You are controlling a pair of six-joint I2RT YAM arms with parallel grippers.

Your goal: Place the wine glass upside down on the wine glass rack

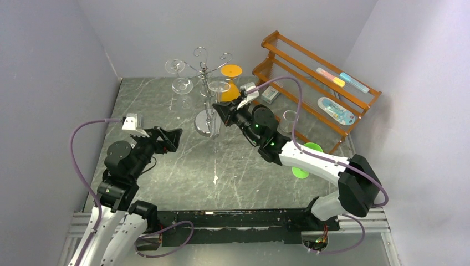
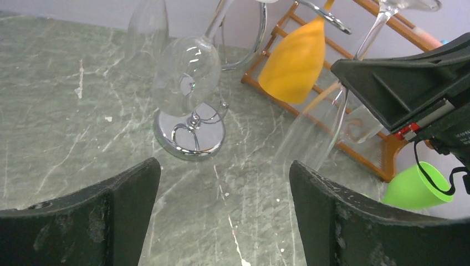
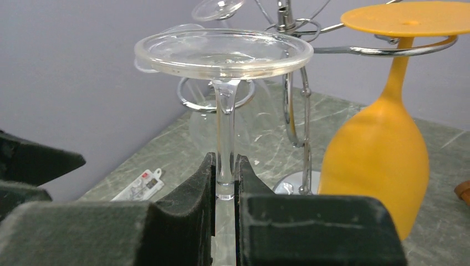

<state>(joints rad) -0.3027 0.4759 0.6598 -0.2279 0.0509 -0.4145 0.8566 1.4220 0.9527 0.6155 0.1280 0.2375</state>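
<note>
Stem of inverted clear wine glass [image 3: 223,54] pinched in right gripper [image 3: 224,178], foot up to hook an arm of shiny chrome wire rack [image 1: 205,123]; left gripper [image 2: 224,185] splayed wide, empty

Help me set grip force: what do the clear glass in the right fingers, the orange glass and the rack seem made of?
Clear wine glass: glass or clear plastic, hard to tell; transparent, glossy, thick rounded foot edge.
Orange glass: probably plastic; opaque, even colour, soft sheen.
Wine glass rack: metal wire, seemingly chrome-plated; mirror-like reflections.
</note>
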